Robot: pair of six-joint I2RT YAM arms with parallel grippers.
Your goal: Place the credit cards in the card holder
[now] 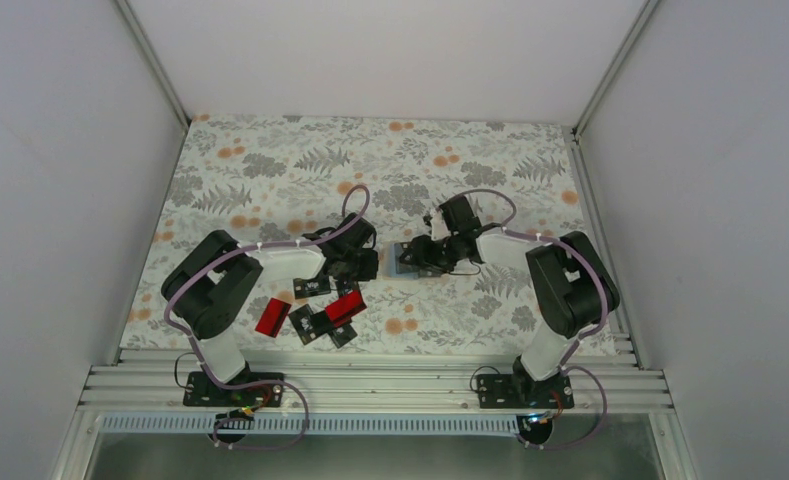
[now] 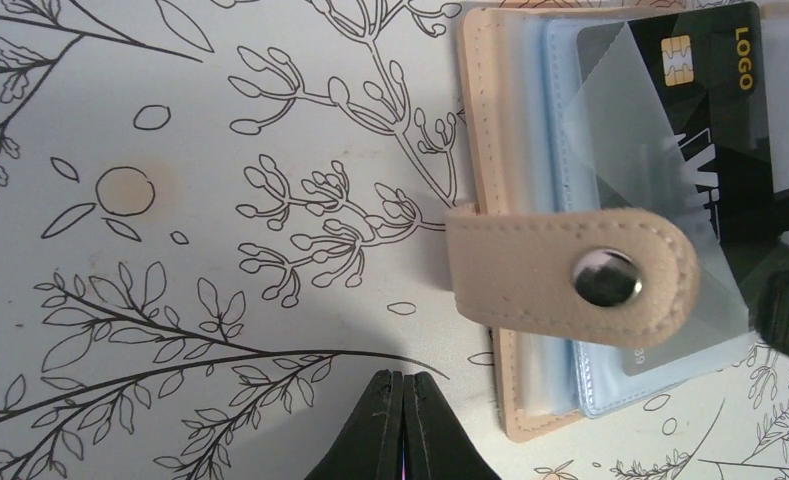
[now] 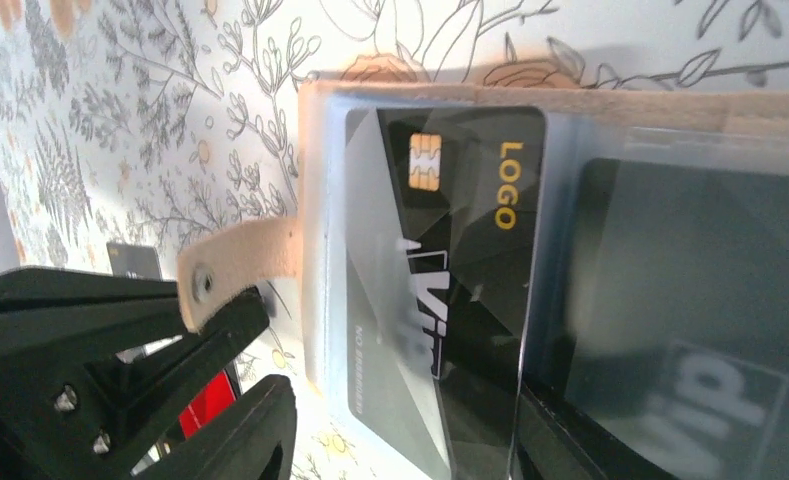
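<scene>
Pressure on the black card along its long edge should seat it squarely in the card holder; left jaws sit together, right jaws are about half open.

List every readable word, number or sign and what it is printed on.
"LOGO": gold, on the black card in the card holder.
"VIP": large white letters on the same card, under the clear sleeve.
"VIP": blurred, on a second black card beside it.
Small print along the first card's edge: too small to read.
White markings on the loose cards: too small to read.
</scene>
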